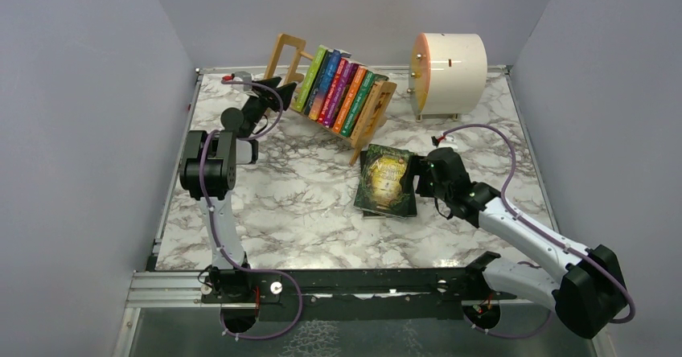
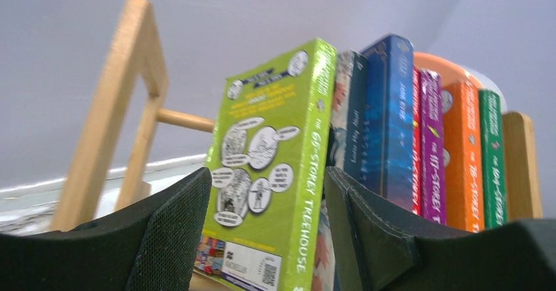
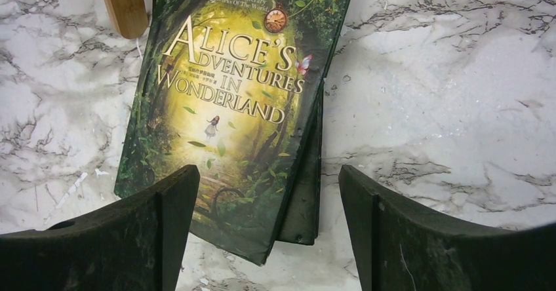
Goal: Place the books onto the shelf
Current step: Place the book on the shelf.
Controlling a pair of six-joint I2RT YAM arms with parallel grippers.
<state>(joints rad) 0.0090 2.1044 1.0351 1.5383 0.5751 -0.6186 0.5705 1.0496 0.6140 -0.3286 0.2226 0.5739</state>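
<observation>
Most of the books (image 1: 338, 92) stand in the shelf (image 1: 378, 104) at the far middle of the worktop (image 1: 281, 204). The left claw (image 2: 267, 172), partly open and holding nothing, faces the lime-green book (image 2: 275, 94) at the row's left end. The right claw (image 3: 269, 173) hovers wide and empty over the Alice book (image 3: 229, 94), which lies on a second book (image 3: 308, 193) near the shelf's right end. Picking it up looks like a step still to come. The right claw would need to drop and catch the top book's edge.

Books (image 1: 338, 92) in shelf (image 1: 283, 51), drum (image 1: 450, 63) right, loose books (image 1: 388, 180) before
</observation>
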